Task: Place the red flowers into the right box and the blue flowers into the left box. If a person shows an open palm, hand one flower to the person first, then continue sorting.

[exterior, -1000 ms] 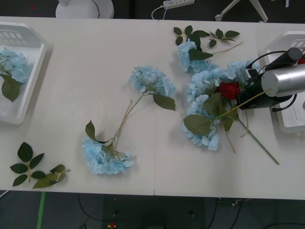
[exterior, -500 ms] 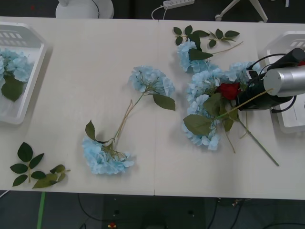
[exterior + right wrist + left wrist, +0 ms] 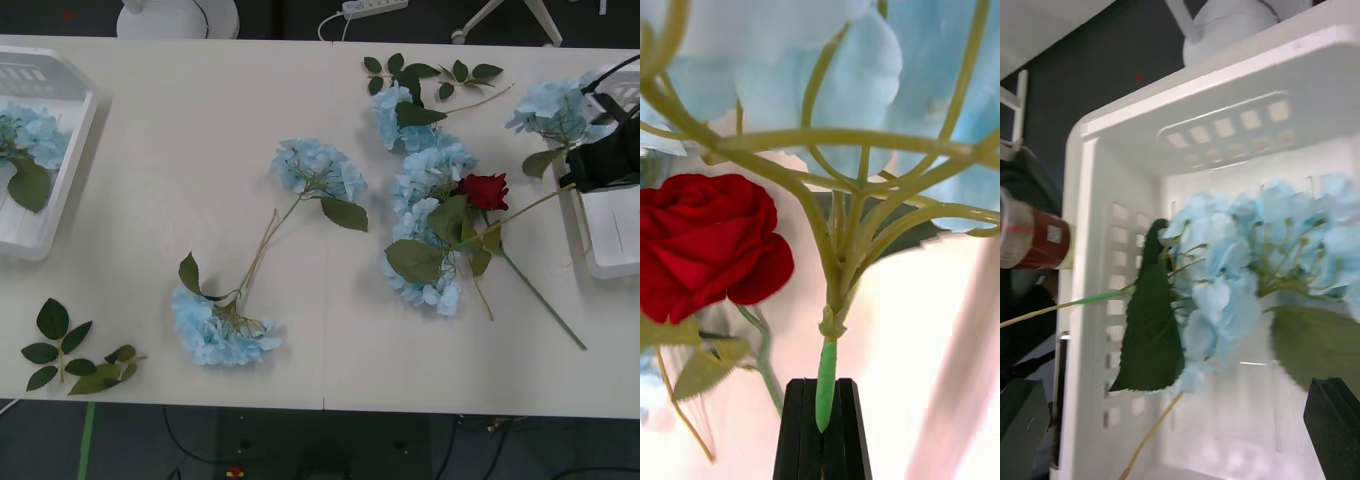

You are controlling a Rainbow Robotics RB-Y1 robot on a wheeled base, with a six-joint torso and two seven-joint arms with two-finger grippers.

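- My right gripper (image 3: pixel 822 431), clamped on a blue flower (image 3: pixel 556 108) stem, hangs over the right box (image 3: pixel 612 232), the wrong side.
- Releasing here missorts it; left box (image 3: pixel 62 170) sits across the desk (image 3: pixel 200 180).
- My left gripper (image 3: pixel 1330 420) hovers open there.

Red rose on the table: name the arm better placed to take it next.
Right, probably. The red rose lies near the right gripper and right box; the left gripper hangs open over the far left box. But the right must first shed its blue flower.

Blue flowers (image 3: pixel 1247 277) inside left box (image 3: pixel 1105 247)
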